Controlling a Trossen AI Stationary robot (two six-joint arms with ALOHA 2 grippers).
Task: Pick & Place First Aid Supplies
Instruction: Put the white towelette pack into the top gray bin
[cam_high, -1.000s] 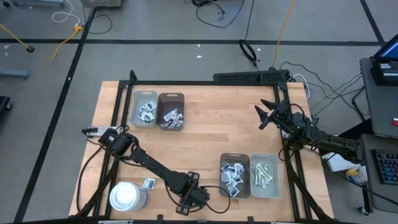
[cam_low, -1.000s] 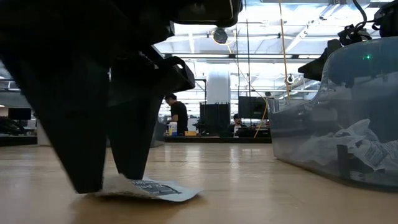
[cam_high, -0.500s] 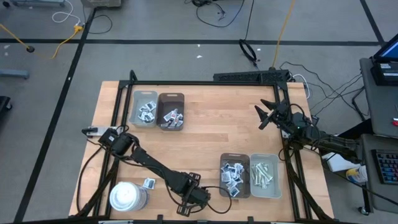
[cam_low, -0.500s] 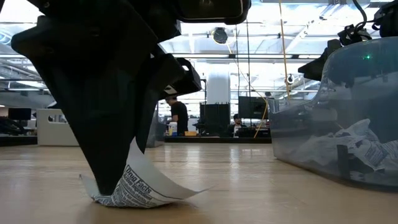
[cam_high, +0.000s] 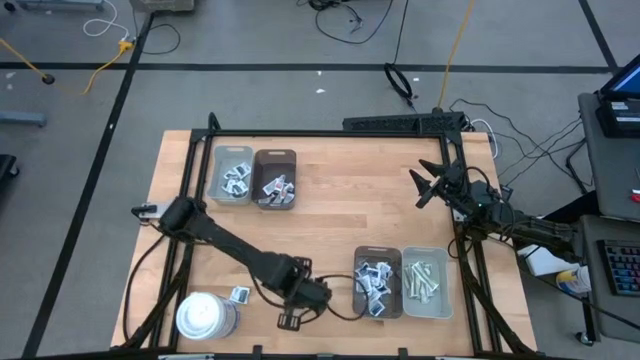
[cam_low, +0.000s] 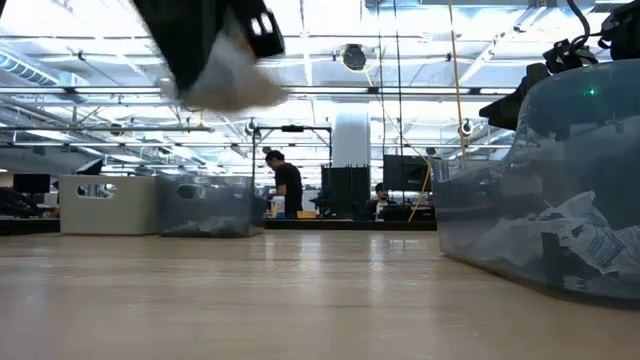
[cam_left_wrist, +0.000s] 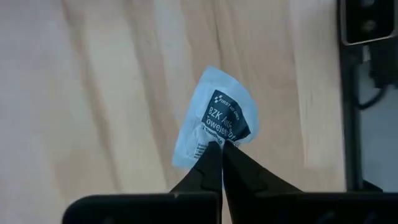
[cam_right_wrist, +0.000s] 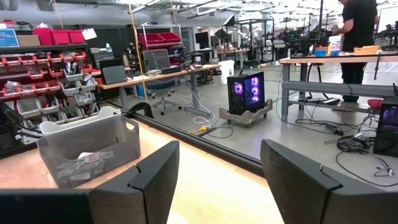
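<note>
Wooden table (cam_high: 330, 215): left pincer (cam_left_wrist: 221, 146) pinches packet (cam_left_wrist: 217, 118).

Light wooden table (cam_high: 330, 215) in a black frame. Upper left of the overhead shot: a grey tray (cam_high: 232, 172) touching a brown tray (cam_high: 274, 179). Lower right, another brown tray (cam_high: 376, 281) and grey tray (cam_high: 426, 281) (all holding packets but the last, which holds long thin items). Lower left: white cylinder (cam_high: 205, 316) with one loose packet (cam_high: 239, 295) beside it.

two trays (cam_high: 253, 177) sit at the table's (cam_high: 340, 215) far left, two more (cam_high: 400, 282) near right.
</note>
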